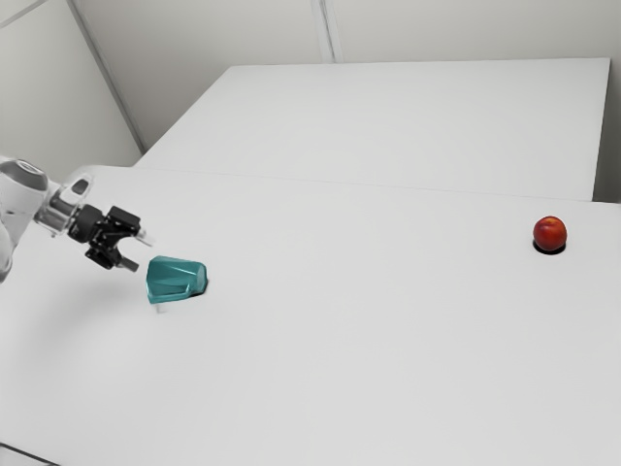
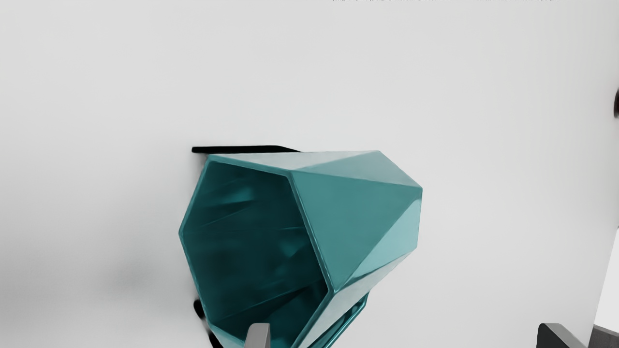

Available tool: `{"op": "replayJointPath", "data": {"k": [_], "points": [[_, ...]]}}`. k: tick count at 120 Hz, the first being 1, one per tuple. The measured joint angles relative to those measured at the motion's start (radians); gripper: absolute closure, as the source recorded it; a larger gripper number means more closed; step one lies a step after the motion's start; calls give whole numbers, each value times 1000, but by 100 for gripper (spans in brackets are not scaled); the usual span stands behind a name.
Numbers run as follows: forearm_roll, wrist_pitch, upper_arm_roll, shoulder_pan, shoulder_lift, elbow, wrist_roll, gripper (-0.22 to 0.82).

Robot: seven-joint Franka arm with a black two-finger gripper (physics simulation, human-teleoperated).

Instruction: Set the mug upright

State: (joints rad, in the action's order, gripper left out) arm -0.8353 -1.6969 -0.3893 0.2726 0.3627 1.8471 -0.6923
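Observation:
The gripper is at the exterior view's left, its two fingers spread wide, with the teal mug close by toward the exterior view's right. That mug lies on its side, its base toward the exterior view's right. In the wrist view the faceted mug shows its dark hollow mouth and part of its handle low down. The open gripper has one fingertip overlapping the mug's mouth in that view and the other well off to the side of it; nothing is held between them.
A red round fruit rests on the white table, far off toward the exterior view's right. Behind the table stands another white surface. In the wrist view a dark object is cut off by the edge.

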Motion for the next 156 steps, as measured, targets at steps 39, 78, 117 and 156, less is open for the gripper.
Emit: {"op": "replayJointPath", "data": {"k": [39,78,117,156], "points": [[-135,-28,30,-1,10,85,-99,0],[-160,-36,35,0,10,84,-156,59],[-152,-31,35,0,-46,85,-188,74],[287,-39,204,-61,-185,-45,-75,77]]}}
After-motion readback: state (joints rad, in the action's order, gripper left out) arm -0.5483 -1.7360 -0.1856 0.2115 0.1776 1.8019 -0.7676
